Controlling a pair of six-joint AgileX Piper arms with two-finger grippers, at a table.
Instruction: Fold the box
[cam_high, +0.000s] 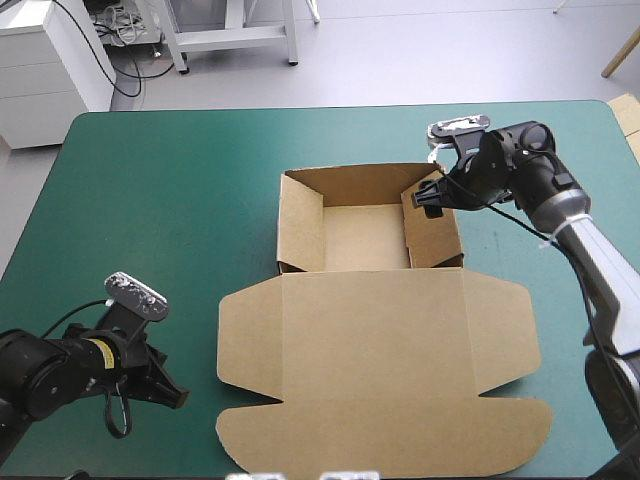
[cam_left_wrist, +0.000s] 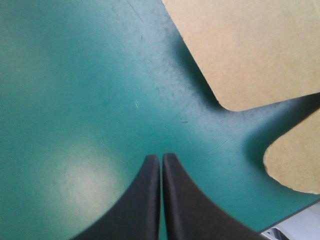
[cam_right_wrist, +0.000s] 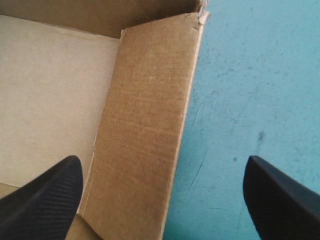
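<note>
Straddling the box (cam_high: 375, 330) wall, right fingers (cam_right_wrist: 47, 197) stand apart.

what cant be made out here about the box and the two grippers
- High view: whether the right gripper touches the box wall; its fingertips are too small there.
- Right wrist view: the tray's left wall and the lid, outside the frame.
- Left wrist view: past the shut left gripper, only two lid flaps show; the rest is cut off.

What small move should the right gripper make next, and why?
Probably close on the right wall of the box: the right gripper, open, straddles it, one finger inside the tray, one over the teal-green cover. The left gripper is shut, beside the lid.
</note>
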